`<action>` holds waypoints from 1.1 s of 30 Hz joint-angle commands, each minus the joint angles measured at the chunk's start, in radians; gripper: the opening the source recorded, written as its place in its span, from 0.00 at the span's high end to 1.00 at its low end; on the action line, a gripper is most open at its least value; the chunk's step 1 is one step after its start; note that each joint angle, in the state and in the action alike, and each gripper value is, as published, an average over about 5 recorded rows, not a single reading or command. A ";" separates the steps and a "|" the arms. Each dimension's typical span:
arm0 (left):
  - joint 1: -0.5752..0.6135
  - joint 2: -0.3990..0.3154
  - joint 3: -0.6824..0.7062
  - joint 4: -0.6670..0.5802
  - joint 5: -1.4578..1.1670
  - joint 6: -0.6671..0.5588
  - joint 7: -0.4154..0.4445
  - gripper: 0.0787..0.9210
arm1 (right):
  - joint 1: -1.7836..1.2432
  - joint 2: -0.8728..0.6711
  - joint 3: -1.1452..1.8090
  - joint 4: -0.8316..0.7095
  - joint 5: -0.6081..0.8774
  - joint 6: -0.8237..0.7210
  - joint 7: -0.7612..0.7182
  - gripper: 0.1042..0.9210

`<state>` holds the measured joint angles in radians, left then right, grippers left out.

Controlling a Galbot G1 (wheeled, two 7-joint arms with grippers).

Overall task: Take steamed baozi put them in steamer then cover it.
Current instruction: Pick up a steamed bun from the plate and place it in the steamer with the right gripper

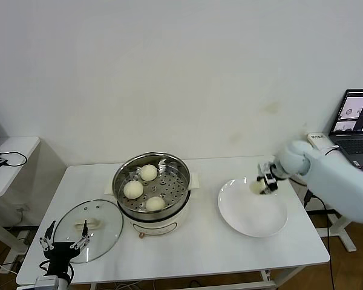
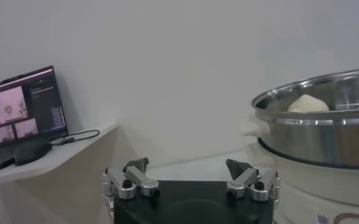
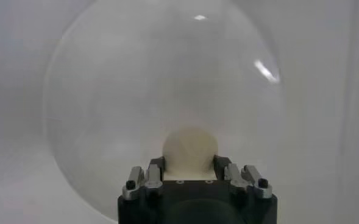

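1. Even, diffuse indoor light is seen in the head view; the wall and table [image 1: 230, 241] are rendered bright without hard shadows.
2. A soft, faint shadow is cast beneath the steamer [image 1: 152, 192] toward 6 o'clock.
3. Specular highlights are noted on the steamer's steel rim, and weak reflections on the glass cover [image 1: 88, 229].
4. In the right wrist view, two small glare spots are recorded on the white plate [image 3: 106, 91], at 12 and 2 o'clock.
5. That view is hazy, the plate edge soft.
6. In the left wrist view, the laptop [image 2: 24, 115] at 9 o'clock is slightly blurred.
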<state>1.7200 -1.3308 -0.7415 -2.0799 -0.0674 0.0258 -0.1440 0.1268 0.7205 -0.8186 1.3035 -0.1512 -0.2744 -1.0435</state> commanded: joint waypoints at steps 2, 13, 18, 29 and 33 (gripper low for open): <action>-0.003 0.005 0.001 0.005 -0.001 0.000 0.001 0.12 | 0.497 0.099 -0.296 0.131 0.307 -0.101 0.043 0.48; -0.010 -0.002 0.006 0.009 0.001 -0.002 -0.001 0.12 | 0.559 0.372 -0.411 0.164 0.604 -0.293 0.238 0.48; -0.006 -0.006 -0.003 0.002 0.002 -0.002 -0.001 0.12 | 0.504 0.471 -0.412 0.142 0.681 -0.348 0.324 0.48; 0.000 -0.016 -0.003 -0.012 0.002 -0.003 -0.001 0.12 | 0.364 0.543 -0.414 0.089 0.663 -0.423 0.375 0.48; 0.002 -0.016 -0.002 -0.016 0.002 -0.003 -0.001 0.12 | 0.326 0.540 -0.416 0.078 0.624 -0.435 0.376 0.48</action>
<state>1.7200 -1.3470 -0.7435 -2.0919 -0.0654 0.0231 -0.1452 0.5328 1.1836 -1.2101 1.4013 0.4575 -0.6404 -0.7230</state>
